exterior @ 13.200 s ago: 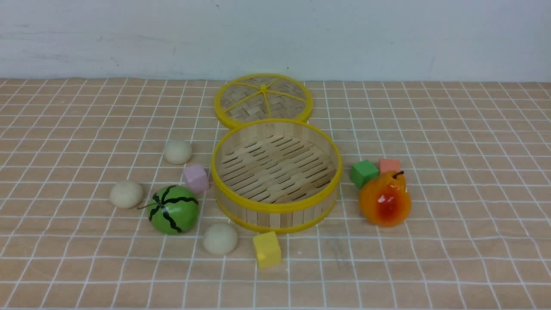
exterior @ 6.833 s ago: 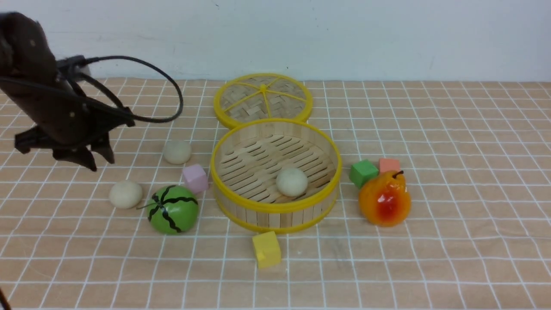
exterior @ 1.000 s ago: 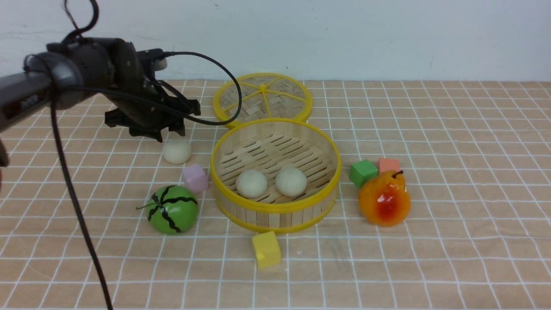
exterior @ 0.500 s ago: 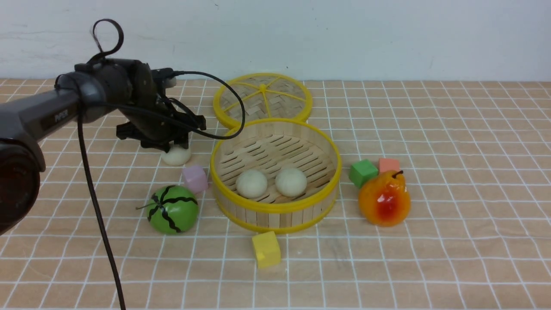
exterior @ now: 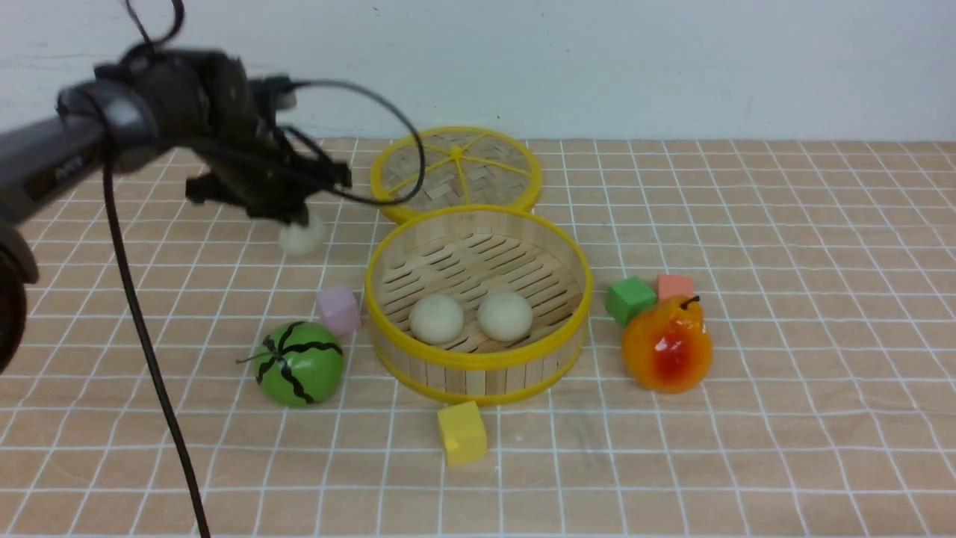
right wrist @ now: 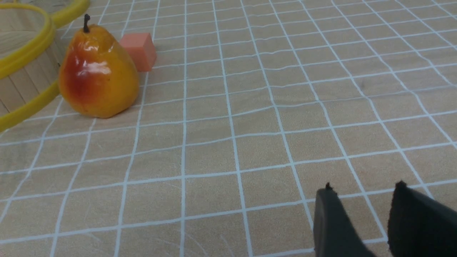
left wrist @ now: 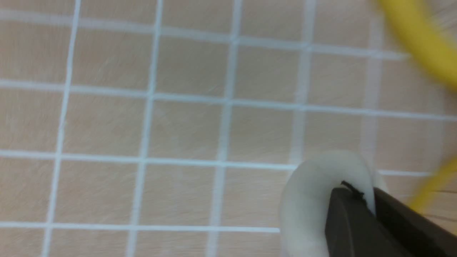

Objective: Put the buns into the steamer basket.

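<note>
The left gripper (exterior: 297,223) clamps the third bun (exterior: 302,237), blurred and apparently clear of the cloth (exterior: 672,463), left of the steamer basket (exterior: 478,368); two buns (exterior: 437,319) sit inside it; the right gripper (right wrist: 363,186) holds nothing, fingers slightly apart.

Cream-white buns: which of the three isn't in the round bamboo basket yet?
The cream-white round bun gripped by the left claw, left of the round bamboo steamer basket. The other two buns sit side by side on its slatted floor.
</note>
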### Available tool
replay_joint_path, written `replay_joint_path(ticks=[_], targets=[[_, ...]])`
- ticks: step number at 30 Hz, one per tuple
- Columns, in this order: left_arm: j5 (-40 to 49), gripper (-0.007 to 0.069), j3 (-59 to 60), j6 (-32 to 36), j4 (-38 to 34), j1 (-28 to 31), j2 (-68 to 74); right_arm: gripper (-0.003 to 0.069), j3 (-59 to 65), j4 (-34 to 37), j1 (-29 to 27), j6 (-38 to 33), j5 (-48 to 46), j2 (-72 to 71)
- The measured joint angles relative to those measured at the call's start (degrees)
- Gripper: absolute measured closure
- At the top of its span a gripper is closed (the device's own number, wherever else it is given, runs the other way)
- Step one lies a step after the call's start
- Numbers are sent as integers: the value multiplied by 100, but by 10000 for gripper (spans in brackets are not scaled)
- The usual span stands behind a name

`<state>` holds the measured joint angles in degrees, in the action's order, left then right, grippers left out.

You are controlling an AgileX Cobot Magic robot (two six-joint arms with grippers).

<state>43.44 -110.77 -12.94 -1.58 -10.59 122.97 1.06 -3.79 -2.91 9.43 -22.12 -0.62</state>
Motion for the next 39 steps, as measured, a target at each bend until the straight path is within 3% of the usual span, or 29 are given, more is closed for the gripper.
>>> replay_joint_path(ticks=[10,15,18,24,26,29,35,38,39], targets=[[-449,624,-77,215,-224,-1322,10,418,0,0,0,0,0,0],[-775,580,-71,48,-187,-1539,454,418,0,0,0,0,0,0],[-809,502,-59,-170,-44,-1553,622,418,0,0,0,0,0,0],[-689,275,-59,-369,93,-1553,540,418,0,0,0,0,0,0],[-357,164,-59,-369,105,-1553,321,418,0,0,0,0,0,0],[180,102,-59,-369,208,-1553,-175,418,0,0,0,0,0,0],[1180,139,-59,-352,752,-1553,-1578,418,0,0,0,0,0,0],[1818,296,-59,-350,1055,-1553,-2817,418,0,0,0,0,0,0],[1847,307,-59,-350,1071,-1553,-2881,418,0,0,0,0,0,0]])
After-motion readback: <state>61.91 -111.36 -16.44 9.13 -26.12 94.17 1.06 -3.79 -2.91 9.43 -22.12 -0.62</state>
